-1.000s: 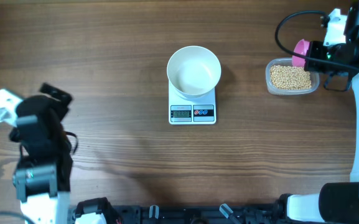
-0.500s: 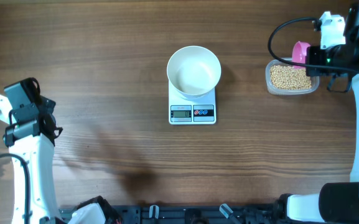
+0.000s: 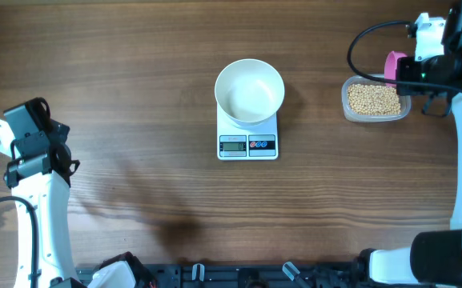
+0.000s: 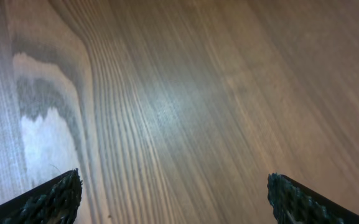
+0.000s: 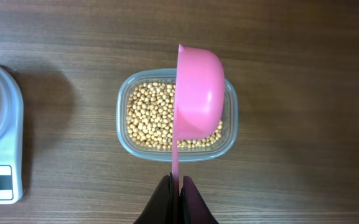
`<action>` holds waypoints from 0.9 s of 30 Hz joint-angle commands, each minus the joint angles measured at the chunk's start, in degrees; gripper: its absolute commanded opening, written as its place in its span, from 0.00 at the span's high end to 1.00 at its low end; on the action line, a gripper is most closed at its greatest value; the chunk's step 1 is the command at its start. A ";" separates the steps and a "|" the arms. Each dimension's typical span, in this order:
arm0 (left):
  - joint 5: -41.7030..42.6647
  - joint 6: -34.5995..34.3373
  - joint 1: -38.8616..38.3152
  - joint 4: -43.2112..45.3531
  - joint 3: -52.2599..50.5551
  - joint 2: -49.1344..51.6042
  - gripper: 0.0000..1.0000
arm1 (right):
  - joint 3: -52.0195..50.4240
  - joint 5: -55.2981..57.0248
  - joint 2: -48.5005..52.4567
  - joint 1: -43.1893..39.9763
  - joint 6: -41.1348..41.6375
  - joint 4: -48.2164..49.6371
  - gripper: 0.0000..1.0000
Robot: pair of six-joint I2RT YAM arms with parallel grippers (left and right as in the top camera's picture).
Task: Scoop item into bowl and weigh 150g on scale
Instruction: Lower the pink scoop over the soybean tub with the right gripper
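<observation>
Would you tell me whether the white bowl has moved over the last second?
No. The bowl still sits on the scale, in the same spot above its display.

desk [image 3: 134, 96]: you are looking at brown wood grain running across it | clear tub [image 5: 124, 140]: sitting on the desk toward your right side, rounded corners | pink scoop [image 5: 198, 93]: hanging over the tub, tipped on its side, thin handle pointing away from it
</observation>
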 commanded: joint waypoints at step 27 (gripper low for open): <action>28.65 2.73 0.39 -3.58 -0.15 -0.04 0.00 | 0.70 -1.60 3.56 -0.76 -5.86 4.02 0.96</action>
